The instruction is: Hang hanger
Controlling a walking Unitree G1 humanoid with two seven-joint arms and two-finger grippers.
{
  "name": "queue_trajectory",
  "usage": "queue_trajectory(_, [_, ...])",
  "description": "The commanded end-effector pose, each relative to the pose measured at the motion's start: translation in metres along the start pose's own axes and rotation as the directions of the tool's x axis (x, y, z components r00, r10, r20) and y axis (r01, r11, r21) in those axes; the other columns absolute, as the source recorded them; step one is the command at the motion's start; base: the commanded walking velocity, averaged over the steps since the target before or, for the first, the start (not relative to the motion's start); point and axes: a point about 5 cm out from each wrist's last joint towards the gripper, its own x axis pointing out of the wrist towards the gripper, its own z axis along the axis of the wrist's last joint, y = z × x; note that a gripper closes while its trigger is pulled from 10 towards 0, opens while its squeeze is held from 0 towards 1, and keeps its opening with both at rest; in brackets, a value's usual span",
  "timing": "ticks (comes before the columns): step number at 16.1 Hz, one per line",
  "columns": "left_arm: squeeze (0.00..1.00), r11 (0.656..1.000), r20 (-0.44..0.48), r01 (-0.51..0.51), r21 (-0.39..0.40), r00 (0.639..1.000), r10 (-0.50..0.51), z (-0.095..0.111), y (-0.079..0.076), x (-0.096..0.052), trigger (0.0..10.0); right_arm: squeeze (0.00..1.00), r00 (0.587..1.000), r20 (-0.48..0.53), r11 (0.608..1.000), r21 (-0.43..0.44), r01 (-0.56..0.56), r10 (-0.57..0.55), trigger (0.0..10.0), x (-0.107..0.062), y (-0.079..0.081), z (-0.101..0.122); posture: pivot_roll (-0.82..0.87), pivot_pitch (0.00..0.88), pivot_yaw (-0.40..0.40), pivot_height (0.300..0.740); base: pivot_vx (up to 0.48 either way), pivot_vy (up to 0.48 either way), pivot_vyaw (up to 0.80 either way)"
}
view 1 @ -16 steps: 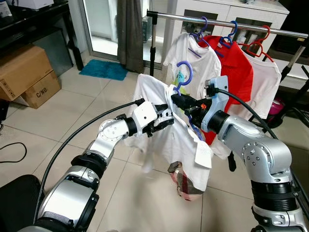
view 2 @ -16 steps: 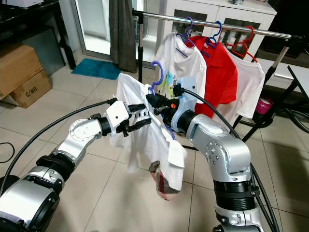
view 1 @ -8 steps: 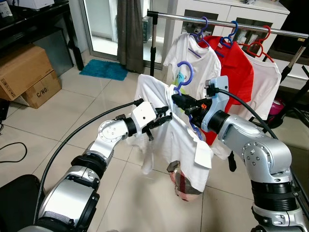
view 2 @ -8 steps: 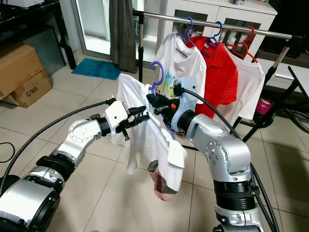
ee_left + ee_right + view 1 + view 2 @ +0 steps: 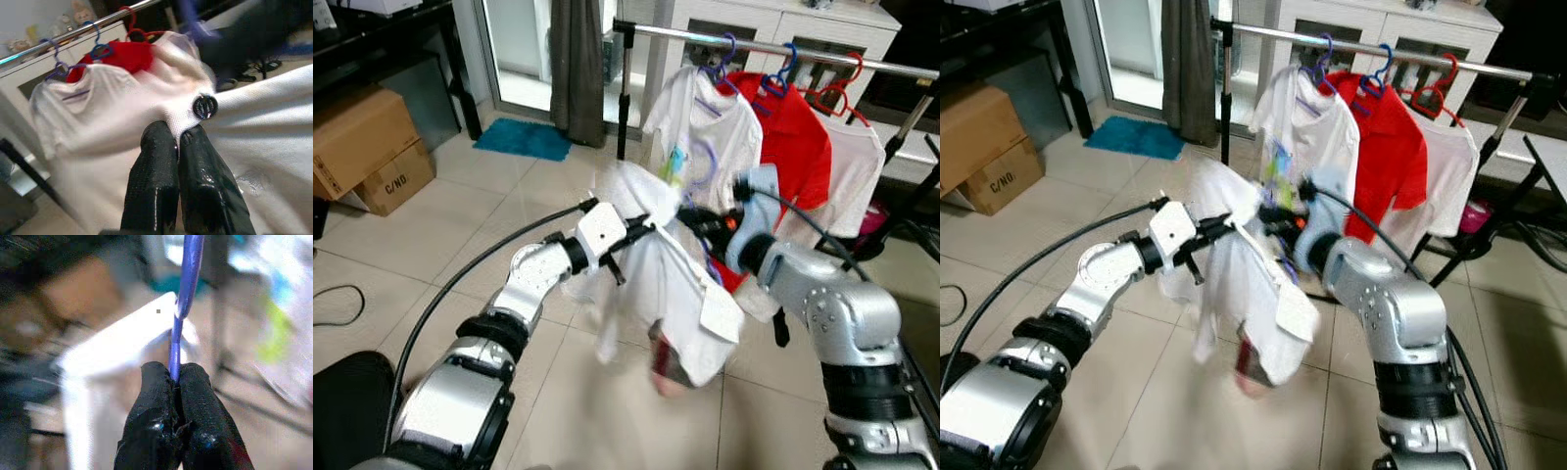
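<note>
Purple plastic hanger (image 5: 185,289) bearing white cotton shirt (image 5: 680,284): now blurred, slightly lower, no closer to the silver metal clothes rail (image 5: 773,45) than 0.5 s ago. Right gripper (image 5: 175,377) clenched on its neck; left gripper (image 5: 176,139) pinching shirt fabric. Hanging underway, hook still below the rail.

Beige tiled floor (image 5: 431,245), white cabinets (image 5: 773,29)

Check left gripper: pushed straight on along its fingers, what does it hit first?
Left gripper is shut on the white shirt; beyond that fabric, probably the hung white shirt on the rack. Depth unclear, frames blurred.
</note>
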Motion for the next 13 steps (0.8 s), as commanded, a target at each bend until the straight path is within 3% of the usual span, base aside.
queue_trajectory(1, [0.0, 0.999, 0.005, -0.043, -0.019, 0.999, 0.043, -0.003, -0.002, -0.003, 0.0, 0.0, 0.987, -0.063, 0.988, 0.022, 0.151, -0.149, 10.0, -0.007, -0.027, -0.013, -0.19, 0.0, -0.098, 0.74, 0.0, 0.0, 0.0])
queue_trajectory(5, [0.0, 0.996, -0.026, -0.066, -0.055, 0.998, 0.064, -0.015, -0.016, -0.007, 0.0, 0.0, 0.951, -0.195, 0.97, -0.003, 0.244, -0.24, 10.0, -0.018, -0.042, -0.034, -0.2, 0.0, -0.129, 0.74, 0.0, 0.0, 0.0])
queue_trajectory(8, [0.0, 0.996, -0.041, -0.062, -0.063, 0.997, 0.06, -0.018, -0.023, -0.005, 0.0, 0.0, 0.939, -0.114, 0.944, 0.011, 0.329, -0.326, 10.0, -0.016, -0.049, -0.018, -0.2, 0.0, -0.135, 0.74, 0.0, 0.0, 0.0])
queue_trajectory(11, [0.0, 0.997, -0.041, -0.044, -0.068, 0.998, 0.042, -0.017, -0.027, -0.001, 0.0, 0.0, 0.856, 0.033, 0.854, 0.104, 0.51, -0.515, 10.0, -0.019, -0.068, 0.008, -0.2, 0.0, -0.129, 0.74, 0.0, 0.0, 0.0])
queue_trajectory(12, [0.0, 0.997, -0.042, -0.044, -0.068, 0.998, 0.042, -0.016, -0.027, 0.0, 0.0, 0.0, 0.849, 0.055, 0.847, 0.127, 0.516, -0.525, 10.0, -0.019, -0.07, 0.013, -0.2, 0.0, -0.126, 0.74, 0.0, 0.0, 0.0])
queue_trajectory(13, [0.0, 0.997, -0.048, -0.045, -0.068, 0.998, 0.042, -0.016, -0.027, 0.001, 0.0, 0.0, 0.877, 0.057, 0.874, 0.136, 0.466, -0.477, 10.0, -0.014, -0.062, 0.013, -0.2, 0.0, -0.121, 0.74, 0.0, 0.0, 0.0])
